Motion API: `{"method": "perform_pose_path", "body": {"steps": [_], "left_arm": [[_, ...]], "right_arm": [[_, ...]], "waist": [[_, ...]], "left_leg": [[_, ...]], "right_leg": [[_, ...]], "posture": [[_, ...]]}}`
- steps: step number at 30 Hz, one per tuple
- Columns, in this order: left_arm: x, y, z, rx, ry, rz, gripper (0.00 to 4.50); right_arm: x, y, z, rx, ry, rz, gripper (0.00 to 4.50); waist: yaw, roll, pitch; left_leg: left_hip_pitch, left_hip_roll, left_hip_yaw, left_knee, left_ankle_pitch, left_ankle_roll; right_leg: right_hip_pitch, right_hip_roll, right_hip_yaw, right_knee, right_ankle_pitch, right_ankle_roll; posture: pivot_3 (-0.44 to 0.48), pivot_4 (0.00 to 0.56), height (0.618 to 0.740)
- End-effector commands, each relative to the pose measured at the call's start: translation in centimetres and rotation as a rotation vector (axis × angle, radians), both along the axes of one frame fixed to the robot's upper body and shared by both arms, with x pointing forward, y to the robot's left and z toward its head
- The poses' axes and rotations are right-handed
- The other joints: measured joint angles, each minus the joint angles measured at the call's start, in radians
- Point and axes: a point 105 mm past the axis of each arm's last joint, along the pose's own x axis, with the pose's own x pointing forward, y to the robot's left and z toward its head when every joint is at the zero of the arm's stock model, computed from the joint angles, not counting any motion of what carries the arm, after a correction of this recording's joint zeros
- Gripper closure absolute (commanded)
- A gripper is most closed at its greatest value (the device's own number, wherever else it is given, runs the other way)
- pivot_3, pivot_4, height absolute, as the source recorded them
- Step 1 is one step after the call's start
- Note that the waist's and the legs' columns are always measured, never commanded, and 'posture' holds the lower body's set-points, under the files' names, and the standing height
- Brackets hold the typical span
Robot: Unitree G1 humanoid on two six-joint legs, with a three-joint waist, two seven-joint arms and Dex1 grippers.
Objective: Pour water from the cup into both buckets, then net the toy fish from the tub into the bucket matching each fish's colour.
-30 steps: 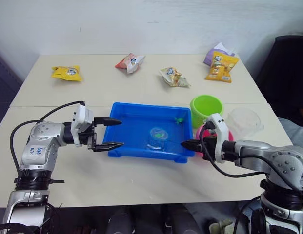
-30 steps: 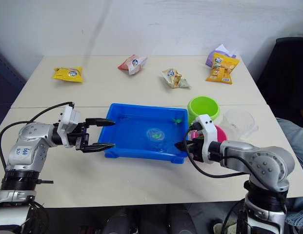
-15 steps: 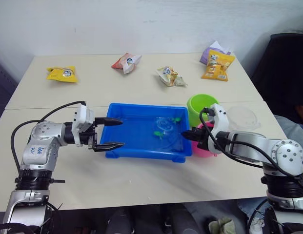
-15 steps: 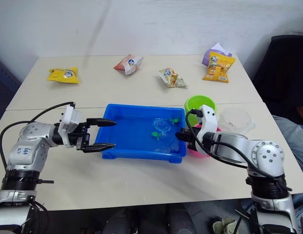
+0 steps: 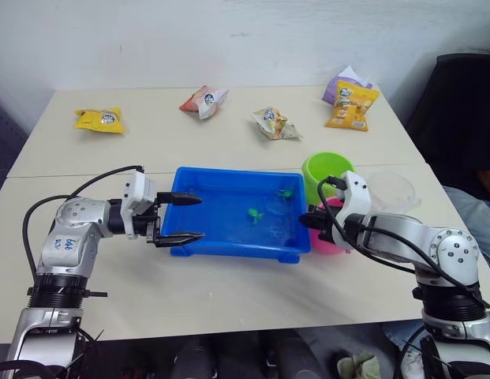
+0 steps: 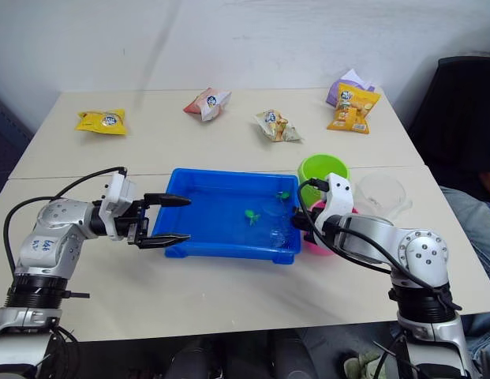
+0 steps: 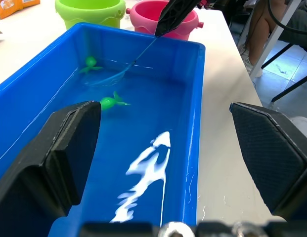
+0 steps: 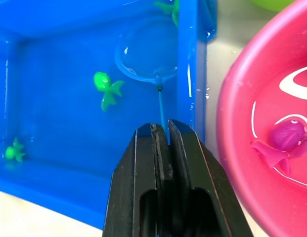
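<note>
right end effector (image 8: 162, 136) grips net (image 8: 147, 63) handle, hoop in tub (image 5: 221, 241) water

Bright, even light; white glare streaks the tub's (image 7: 193, 98) water.

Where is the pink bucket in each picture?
Left eye: pink bucket at the blue tub's right end.
Right eye: bucket, same place.
Left wrist: bucket beyond the tub's far wall, beside the green bucket.
Right wrist: bucket alongside the tub, pink fish inside.
Shared landmark: the tub.
</note>
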Motion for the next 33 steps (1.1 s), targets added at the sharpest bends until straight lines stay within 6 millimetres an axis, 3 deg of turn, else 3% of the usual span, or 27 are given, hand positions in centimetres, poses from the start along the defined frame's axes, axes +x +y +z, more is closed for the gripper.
{"method": "perform_pose_path", "body": {"steps": [1,7,14,25,33], "left_arm": [[-0.1,-0.2,0.8,-0.01,-0.036,-0.014,0.02],[0.0,-0.2,0.7,-0.014,-0.035,-0.013,0.02],[0.0,-0.2,0.6,-0.017,-0.035,-0.011,0.02],[0.1,-0.4,0.5,-0.022,-0.035,-0.012,0.02],[0.2,-0.4,0.3,-0.025,-0.036,-0.012,0.02]], "right_arm": [[0.1,-0.2,1.0,-0.015,-0.03,-0.011,4.5],[-0.6,1.8,1.0,0.064,-0.04,0.032,4.5],[-1.1,2.2,0.2,0.11,-0.004,-0.02,4.5],[-0.4,0.9,0.2,0.044,0.021,-0.105,4.5],[0.1,-0.3,1.1,-0.095,-0.025,-0.068,4.5]], "waist": [[0.0,0.0,0.0],[0.0,0.0,0.0],[0.0,0.0,0.0],[-0.001,0.0,0.0],[0.0,0.0,0.0]], "left_leg": [[0.0,0.0,0.0,0.0,0.0,0.0],[0.0,0.0,0.0,0.0,0.0,0.0],[-0.001,0.0,0.0,-0.001,0.0,0.0],[-0.001,0.0,0.0,-0.001,0.0,0.0],[-0.001,0.0,0.0,-0.001,0.0,0.0]], "right_leg": [[0.0,0.0,0.0,0.0,0.0,0.0],[0.0,0.0,0.0,0.0,0.0,0.0],[0.0,0.0,0.0,-0.001,0.0,0.0],[0.0,0.0,0.0,-0.002,0.0,0.0],[0.0,0.0,0.0,-0.003,0.0,0.0]], "posture": [[0.0,0.15,0.739],[0.0,0.15,0.739],[0.0,0.15,0.739],[0.0,0.15,0.739],[0.0,0.15,0.739]]}}
